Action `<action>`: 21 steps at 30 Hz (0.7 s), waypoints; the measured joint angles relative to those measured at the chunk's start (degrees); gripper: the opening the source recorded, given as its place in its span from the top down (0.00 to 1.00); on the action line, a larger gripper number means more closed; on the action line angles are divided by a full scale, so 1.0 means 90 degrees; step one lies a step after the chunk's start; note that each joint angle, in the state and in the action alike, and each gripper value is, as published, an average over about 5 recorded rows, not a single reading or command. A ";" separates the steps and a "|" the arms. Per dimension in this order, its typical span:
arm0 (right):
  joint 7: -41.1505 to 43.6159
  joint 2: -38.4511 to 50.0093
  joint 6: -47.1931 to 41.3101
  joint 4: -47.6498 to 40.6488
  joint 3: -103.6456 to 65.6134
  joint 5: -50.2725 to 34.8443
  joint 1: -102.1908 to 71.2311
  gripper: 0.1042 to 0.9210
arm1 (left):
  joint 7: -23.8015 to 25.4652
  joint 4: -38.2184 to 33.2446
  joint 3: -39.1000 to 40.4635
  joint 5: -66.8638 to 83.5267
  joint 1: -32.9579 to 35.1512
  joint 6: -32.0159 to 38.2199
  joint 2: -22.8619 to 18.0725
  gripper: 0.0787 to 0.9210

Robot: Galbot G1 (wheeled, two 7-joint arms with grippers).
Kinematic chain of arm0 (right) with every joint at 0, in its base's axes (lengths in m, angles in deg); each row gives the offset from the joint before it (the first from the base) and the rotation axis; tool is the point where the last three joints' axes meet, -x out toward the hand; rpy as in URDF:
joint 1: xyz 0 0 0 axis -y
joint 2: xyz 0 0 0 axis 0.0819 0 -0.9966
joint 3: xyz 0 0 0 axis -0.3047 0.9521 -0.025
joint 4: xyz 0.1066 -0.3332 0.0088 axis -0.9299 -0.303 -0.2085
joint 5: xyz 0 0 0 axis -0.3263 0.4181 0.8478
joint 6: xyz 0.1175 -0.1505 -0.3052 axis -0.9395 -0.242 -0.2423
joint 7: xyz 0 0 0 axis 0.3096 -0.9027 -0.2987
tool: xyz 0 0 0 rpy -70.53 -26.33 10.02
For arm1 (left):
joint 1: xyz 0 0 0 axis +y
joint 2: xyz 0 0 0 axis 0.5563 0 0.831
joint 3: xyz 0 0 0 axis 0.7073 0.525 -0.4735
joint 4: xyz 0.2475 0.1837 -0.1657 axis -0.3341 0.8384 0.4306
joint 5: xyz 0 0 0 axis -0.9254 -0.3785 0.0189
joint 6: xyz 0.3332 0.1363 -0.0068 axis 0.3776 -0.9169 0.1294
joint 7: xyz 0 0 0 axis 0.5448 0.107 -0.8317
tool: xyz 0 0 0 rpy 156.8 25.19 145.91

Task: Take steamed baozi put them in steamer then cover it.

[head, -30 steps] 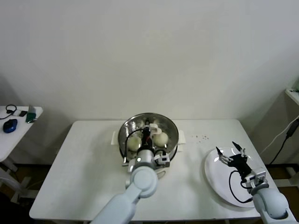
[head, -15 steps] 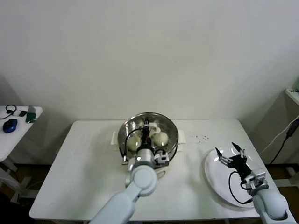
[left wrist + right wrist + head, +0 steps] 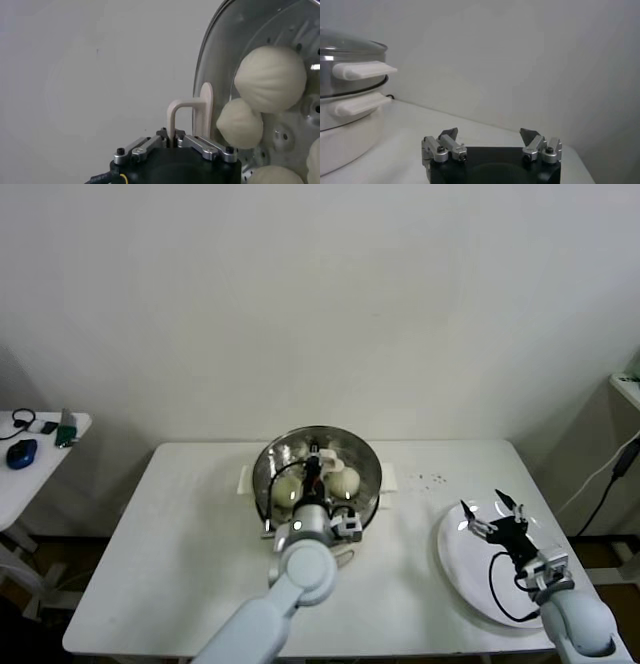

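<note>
The steel steamer (image 3: pixel 368 474) stands on its cream pot base at the table's middle back. The clear glass cover (image 3: pixel 335 446) lies over it, and in the right wrist view the cover (image 3: pixel 347 42) sits on the steamer rim (image 3: pixel 340 82). My left gripper (image 3: pixel 313 471) is shut on the cover's cream bar handle (image 3: pixel 192 117); the left wrist view shows the gripper (image 3: pixel 172 142) clamped on it. Several baozi show through the glass (image 3: pixel 270 77), (image 3: pixel 239 125), (image 3: pixel 272 175); two show in the head view (image 3: pixel 288 487), (image 3: pixel 345 480). My right gripper (image 3: pixel 492 518) is open and empty over the white plate.
A flat white plate (image 3: pixel 480 584) lies at the table's right front, under the right gripper. Small dark specks (image 3: pixel 433 478) dot the table right of the steamer. A side table (image 3: pixel 20 474) with small items stands at far left.
</note>
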 measured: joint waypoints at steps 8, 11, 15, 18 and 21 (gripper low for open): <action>-0.0010 0.0015 -0.0100 0.0024 -0.0056 -0.0025 -0.0006 0.12 | 0.0073 -0.0144 -0.0033 0.0119 0.0020 -0.0006 0.0125 0.71; -0.0043 0.0014 -0.0162 0.0037 -0.0069 -0.0037 -0.0004 0.12 | 0.0059 -0.0264 -0.0041 0.0208 0.0066 -0.0005 0.0190 0.61; -0.0105 0.0017 -0.0277 0.0043 -0.0078 -0.0063 0.0016 0.12 | 0.0042 -0.0494 -0.0052 0.0382 0.0154 -0.0005 0.0296 0.47; -0.0136 0.0016 -0.0369 0.0050 -0.0094 -0.0090 0.0034 0.12 | 0.0035 -0.0713 -0.0075 0.0535 0.0241 -0.0005 0.0392 0.36; -0.0165 0.0014 -0.0461 0.0065 -0.0106 -0.0123 0.0050 0.12 | 0.0016 -0.0975 -0.0091 0.0715 0.0342 -0.0006 0.0510 0.26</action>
